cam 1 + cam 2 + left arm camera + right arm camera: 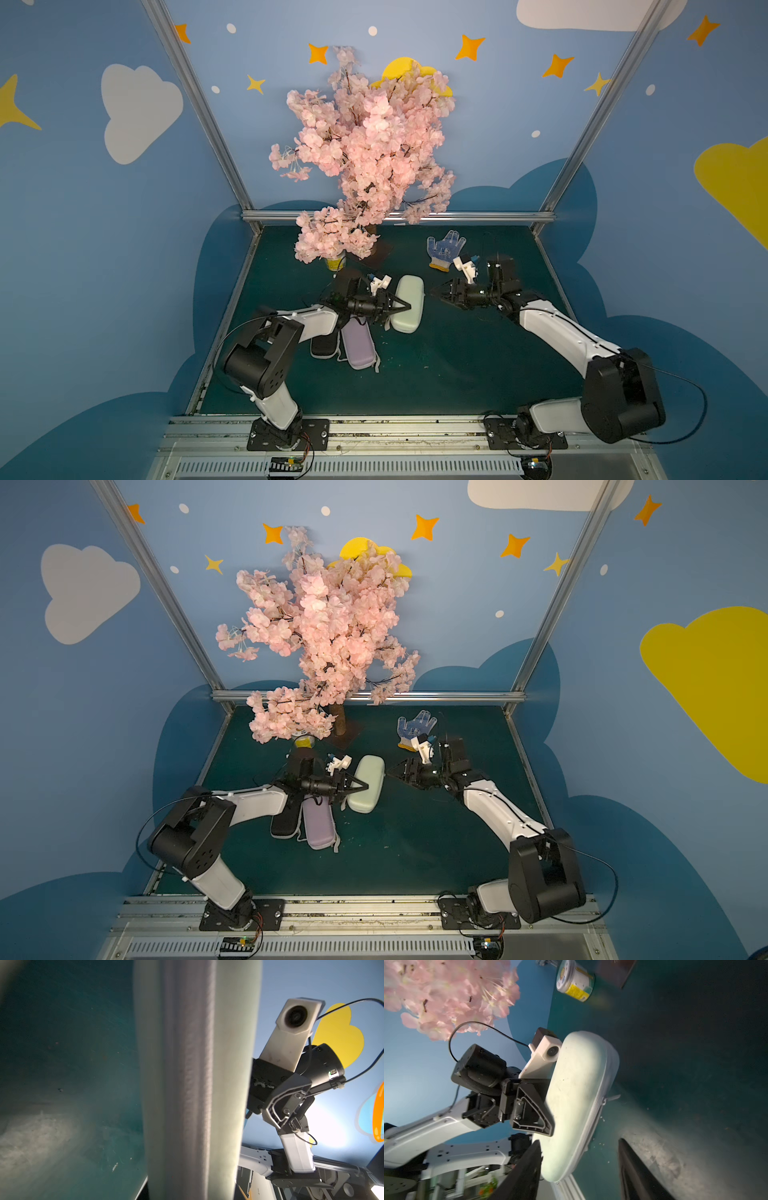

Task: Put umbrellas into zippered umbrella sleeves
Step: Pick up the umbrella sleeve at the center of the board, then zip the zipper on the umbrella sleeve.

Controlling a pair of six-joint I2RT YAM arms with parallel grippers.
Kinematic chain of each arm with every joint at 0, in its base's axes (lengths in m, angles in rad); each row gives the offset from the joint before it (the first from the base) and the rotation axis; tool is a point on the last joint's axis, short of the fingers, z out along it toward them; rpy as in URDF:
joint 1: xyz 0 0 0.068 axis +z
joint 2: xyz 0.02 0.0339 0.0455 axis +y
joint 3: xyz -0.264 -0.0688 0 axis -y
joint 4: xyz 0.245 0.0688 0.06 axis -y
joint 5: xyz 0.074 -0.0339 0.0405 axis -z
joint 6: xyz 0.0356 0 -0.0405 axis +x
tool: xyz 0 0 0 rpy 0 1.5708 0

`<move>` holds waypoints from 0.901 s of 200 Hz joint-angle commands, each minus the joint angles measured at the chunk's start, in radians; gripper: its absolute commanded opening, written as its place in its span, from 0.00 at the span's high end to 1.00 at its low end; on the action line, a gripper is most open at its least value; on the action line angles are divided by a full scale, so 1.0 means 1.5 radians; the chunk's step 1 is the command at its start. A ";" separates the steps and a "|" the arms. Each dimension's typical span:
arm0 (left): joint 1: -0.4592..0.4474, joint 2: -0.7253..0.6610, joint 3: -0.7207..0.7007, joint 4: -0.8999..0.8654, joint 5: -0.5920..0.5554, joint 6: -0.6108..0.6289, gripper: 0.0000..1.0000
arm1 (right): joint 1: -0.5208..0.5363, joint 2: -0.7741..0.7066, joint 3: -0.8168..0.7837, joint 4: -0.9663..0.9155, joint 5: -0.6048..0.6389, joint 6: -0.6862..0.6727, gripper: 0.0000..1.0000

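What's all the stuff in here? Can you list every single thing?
off-white case: one, off-white, closed, middle of the table
lavender case: one, lavender, closed, partly under the left arm
black case: one, black, beside the lavender case, partly hidden by the left arm
glove: one, white with blue dots, back of the table near the right arm
blossom tree: one, pink, back of the table
jar: one, yellow label, under the tree's branches
table: one, dark green
left claw: one, black, at the off-white case
right claw: one, black, open, pointing at the off-white case
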 commanded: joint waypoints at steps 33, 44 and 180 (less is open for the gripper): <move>0.052 -0.077 0.037 -0.172 0.161 0.152 0.76 | 0.067 -0.026 -0.008 -0.136 0.136 -0.353 0.51; 0.052 -0.081 0.041 -0.174 0.163 0.156 0.76 | 0.093 -0.021 -0.003 -0.127 0.154 -0.379 0.51; 0.050 -0.101 0.028 -0.178 0.162 0.161 0.80 | 0.159 0.018 0.027 -0.025 0.155 -0.502 0.49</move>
